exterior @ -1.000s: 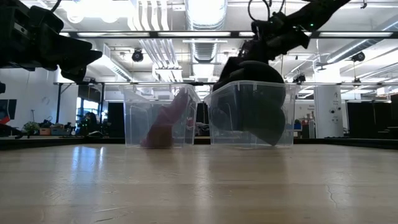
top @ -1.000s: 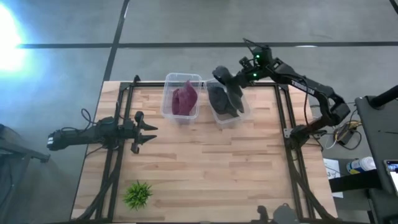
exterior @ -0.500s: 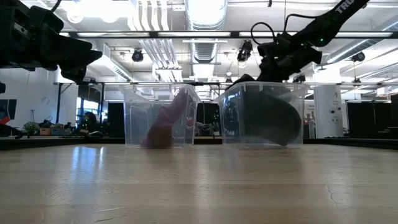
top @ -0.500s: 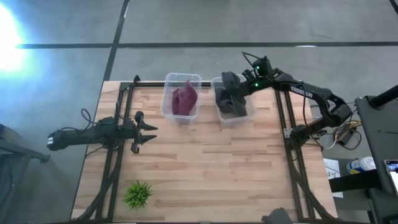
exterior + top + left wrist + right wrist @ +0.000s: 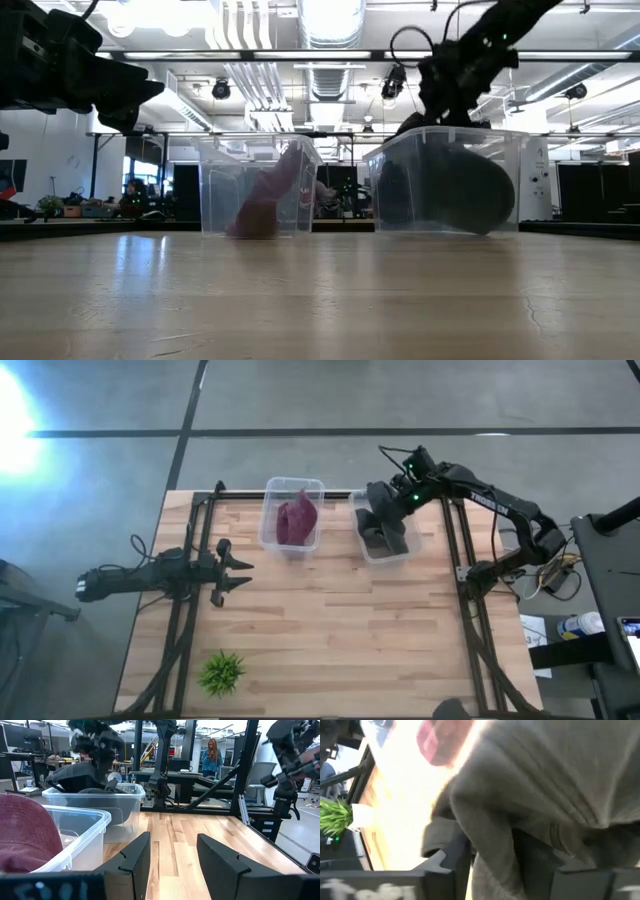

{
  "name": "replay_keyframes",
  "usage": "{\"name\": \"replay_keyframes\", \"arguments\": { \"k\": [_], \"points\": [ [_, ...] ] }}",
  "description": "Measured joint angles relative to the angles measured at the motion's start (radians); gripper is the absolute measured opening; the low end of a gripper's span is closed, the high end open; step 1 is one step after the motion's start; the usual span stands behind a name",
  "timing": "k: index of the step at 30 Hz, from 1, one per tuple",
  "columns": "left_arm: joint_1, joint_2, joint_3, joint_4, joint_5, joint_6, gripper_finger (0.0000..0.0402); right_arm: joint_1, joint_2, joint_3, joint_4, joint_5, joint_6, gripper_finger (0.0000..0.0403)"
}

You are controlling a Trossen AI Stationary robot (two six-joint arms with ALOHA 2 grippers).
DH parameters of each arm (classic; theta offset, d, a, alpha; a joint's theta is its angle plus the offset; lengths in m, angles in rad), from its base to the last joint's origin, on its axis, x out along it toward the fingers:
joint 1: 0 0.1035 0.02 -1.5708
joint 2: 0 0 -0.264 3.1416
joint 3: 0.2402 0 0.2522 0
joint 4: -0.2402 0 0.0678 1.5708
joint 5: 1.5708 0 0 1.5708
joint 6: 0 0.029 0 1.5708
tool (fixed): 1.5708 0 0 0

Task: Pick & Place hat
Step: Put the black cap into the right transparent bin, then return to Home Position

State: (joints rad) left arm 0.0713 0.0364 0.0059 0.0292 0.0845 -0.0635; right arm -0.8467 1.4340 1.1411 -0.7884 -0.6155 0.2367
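A dark grey hat (image 5: 378,528) lies inside the right clear bin (image 5: 409,546), filling it in the low view (image 5: 450,190). My right gripper (image 5: 384,510) hangs over that bin's far side, open at the hat. A maroon hat (image 5: 297,520) leans against the wall of the left clear bin (image 5: 270,490). My left gripper (image 5: 240,572) waits open above the table's left part, level, its fingers (image 5: 135,860) pointing right across the table, past the bins' near side. My right gripper has a bunched fold of the grey hat's cloth (image 5: 492,855) loose between its two open fingers, several layers thick. It comes from above, slanting in from the table's far right (image 5: 445,95). The hat's lower part sits in the bin.
A small green plant (image 5: 221,672) stands near the table's near left corner. Black frame rails (image 5: 455,550) run along the table's left and right sides. Bare wood (image 5: 330,630) lies nearer than the bins. A person (image 5: 211,756) stands in the room beyond.
My right gripper, now open at the grey hat, has moved toward the table's right edge and lowered. The right bin has slid rightward with it, still flat on the table. The hat, which stuck out over the bin's far rim, now sits inside.
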Motion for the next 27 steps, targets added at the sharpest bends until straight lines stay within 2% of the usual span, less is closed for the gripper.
{"name": "replay_keyframes", "arguments": {
  "k": [6, 10, 12, 15, 20, 23, 27],
  "points": [
    [0.000, 0.000, 0.000, 0.000, 0.000, 0.000, 0.0155, 0.005, -0.038, 0.146, -0.117, 0.021, -0.013, 0.0162],
    [0.000, 0.000, 0.000, 0.000, 0.000, 0.000, 0.0155, 0.031, -0.069, 0.230, -0.277, 0.074, -0.047, 0.0164],
    [0.000, 0.000, 0.000, 0.000, 0.000, 0.000, 0.0155, 0.058, -0.113, 0.260, -0.327, 0.078, -0.054, 0.0164],
    [0.000, 0.000, 0.000, 0.000, 0.000, 0.000, 0.0155, 0.131, -0.231, 0.275, -0.308, 0.097, -0.021, 0.0164],
    [0.000, 0.000, 0.000, 0.000, 0.000, 0.000, 0.0155, 0.352, -0.458, 0.199, -0.234, 0.346, 0.195, 0.0155],
    [0.000, 0.000, 0.000, 0.000, 0.000, 0.000, 0.0155, 0.540, -0.596, 0.103, -0.175, 0.513, 0.384, 0.0147],
    [0.000, 0.000, 0.000, 0.000, 0.000, 0.000, 0.0155, 0.838, -0.730, -0.060, -0.015, 0.763, 0.602, 0.0138]
  ]
}}
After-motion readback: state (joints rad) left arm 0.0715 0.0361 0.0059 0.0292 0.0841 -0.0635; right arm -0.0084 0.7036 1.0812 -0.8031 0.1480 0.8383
